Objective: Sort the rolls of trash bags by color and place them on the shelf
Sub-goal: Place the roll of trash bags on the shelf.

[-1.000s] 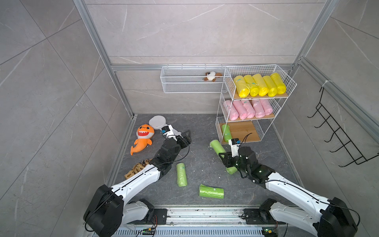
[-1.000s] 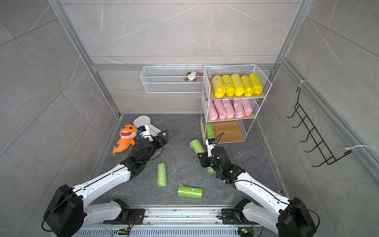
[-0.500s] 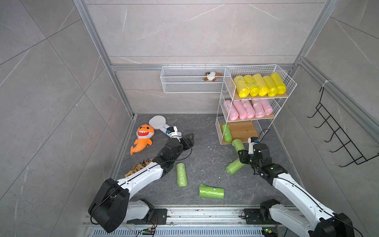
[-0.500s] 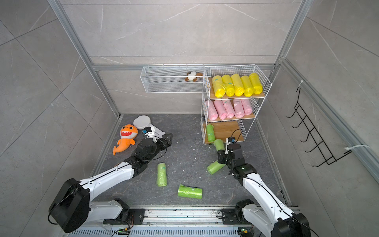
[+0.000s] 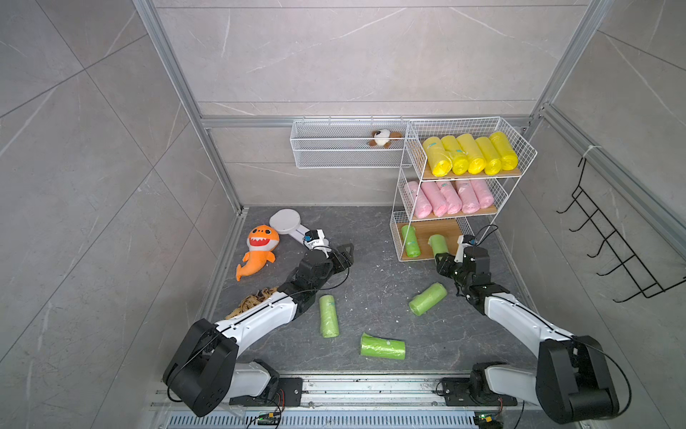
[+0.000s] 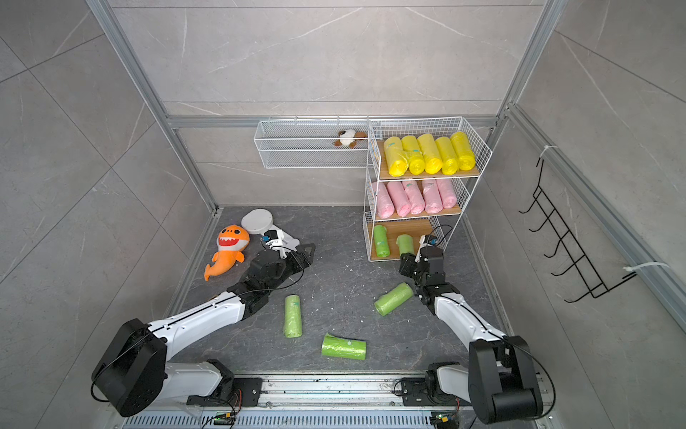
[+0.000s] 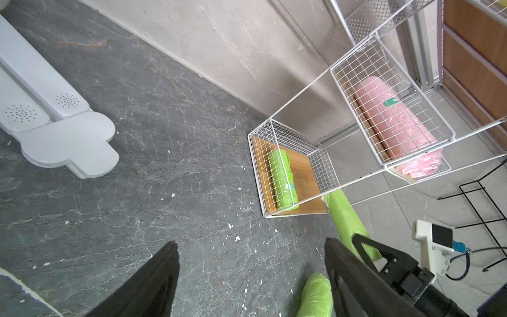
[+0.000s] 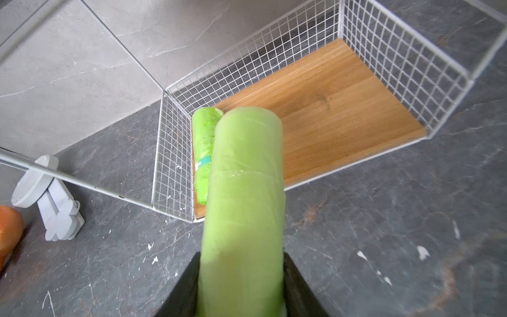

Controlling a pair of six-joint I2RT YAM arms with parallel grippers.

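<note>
R gripper (image 8: 241,288) is clamped on 1 end of the held roll (image 8: 244,178), whose nose sits at the front edge of the shelf (image 5: 396,237) btm tier, just beside the shelved roll (image 5: 410,241). L gripper (image 5: 346,253) hangs spread, empty. 3 floor rolls (image 5: 329,315) remain (yellow, pink tiers look full). Risk: gripped so far back, the soft roll may droop & snag the front wire, or shove its neighbour askew.

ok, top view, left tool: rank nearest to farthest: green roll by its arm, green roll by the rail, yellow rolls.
1. Arm-side roll: lying beside the left arm, a little nearer the front than the left tool.
2. Rail-side roll: front centre.
3. Yellow rolls: top tier of the shelf, back right.
</note>
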